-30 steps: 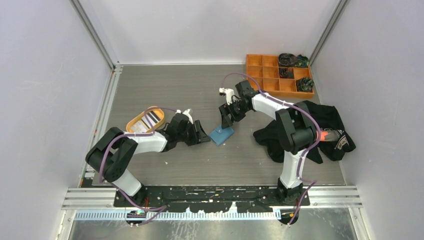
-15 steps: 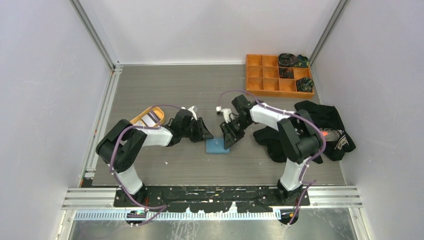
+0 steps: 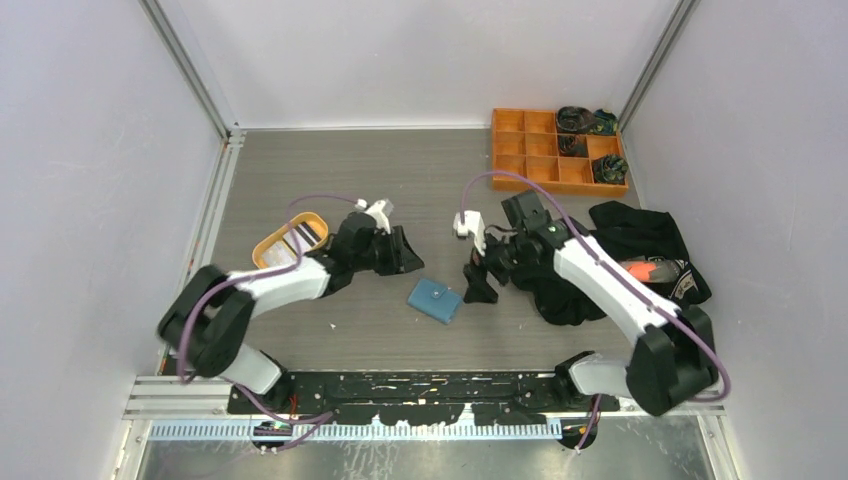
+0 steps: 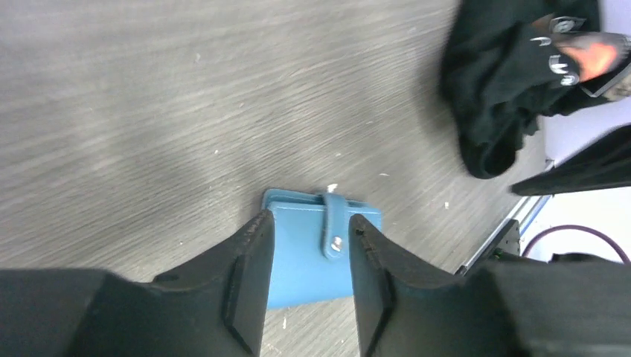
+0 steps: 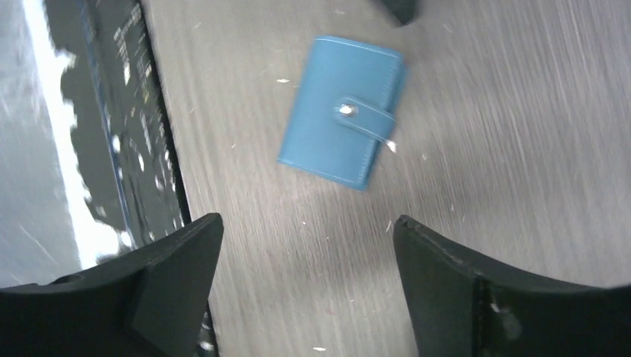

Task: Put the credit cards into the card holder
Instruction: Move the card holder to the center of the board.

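Hovering either side of the shut card holder (image 3: 435, 299).
The credit cards (image 3: 302, 236) lie in an orange tray (image 3: 272, 252) behind the left gripper (image 3: 403, 252), whose jaws stand narrowly apart and empty. The blue holder lies flat on the counter (image 3: 330, 180), just ahead of its tips. Beyond it, the right gripper (image 3: 482, 283) gapes wide, holding nothing.

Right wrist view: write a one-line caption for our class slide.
Closed blue card holder lying on the grey table, snap tab fastened, framed beyond the open right gripper.
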`<state>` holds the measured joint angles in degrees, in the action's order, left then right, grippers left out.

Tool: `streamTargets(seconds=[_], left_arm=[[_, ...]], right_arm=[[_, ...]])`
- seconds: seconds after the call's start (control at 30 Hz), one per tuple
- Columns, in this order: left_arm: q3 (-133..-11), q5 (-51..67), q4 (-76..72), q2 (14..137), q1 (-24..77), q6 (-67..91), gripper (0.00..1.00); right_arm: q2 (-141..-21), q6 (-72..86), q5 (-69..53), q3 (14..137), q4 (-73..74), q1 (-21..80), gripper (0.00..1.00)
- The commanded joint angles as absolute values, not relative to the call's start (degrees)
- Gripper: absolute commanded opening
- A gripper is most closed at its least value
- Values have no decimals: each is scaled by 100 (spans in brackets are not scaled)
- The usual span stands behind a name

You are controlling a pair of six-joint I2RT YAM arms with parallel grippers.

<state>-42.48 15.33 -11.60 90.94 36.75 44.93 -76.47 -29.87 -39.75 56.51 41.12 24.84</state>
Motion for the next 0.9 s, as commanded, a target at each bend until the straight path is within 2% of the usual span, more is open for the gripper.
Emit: streamTargets(seconds=[0.0, 0.07, 0.1, 0.13, 0.27, 0.5, 0.63, 0.87], left_arm=[[-3840, 883, -1244, 7470, 3687, 3666, 51], [-3412, 830, -1489, 7021, 3671, 3659, 67], [-3162, 864, -1739, 6866, 3666, 3695, 72], [-2892, 888, -1983, 6757, 3650, 3768, 73], [-2027, 1022, -2958, 6765, 3632, 4246, 68], [-1621, 1131, -3804, 7723, 3630, 4998, 56], [-1682, 1201, -4092, 8237, 3633, 5241, 47], [-1967, 1109, -3476, 8272, 3717, 5178, 46]], right_arm=[[-6776, -6902, -5307, 5130, 4748, 2697, 98], [-6857, -7194, -5286, 5124, 4579, 2830, 99], [-7041, -7282, -5192, 5282, 4635, 2937, 99], [-7293, -7454, -5073, 5479, 4838, 3046, 96], [-8303, -7673, -4702, 6151, 5249, 3353, 78], [-9698, -7229, -4032, 6964, 5225, 3682, 62], [-10154, -6934, -3875, 7309, 5196, 3752, 58], [-10560, -6862, -3427, 7361, 5049, 3971, 57]])
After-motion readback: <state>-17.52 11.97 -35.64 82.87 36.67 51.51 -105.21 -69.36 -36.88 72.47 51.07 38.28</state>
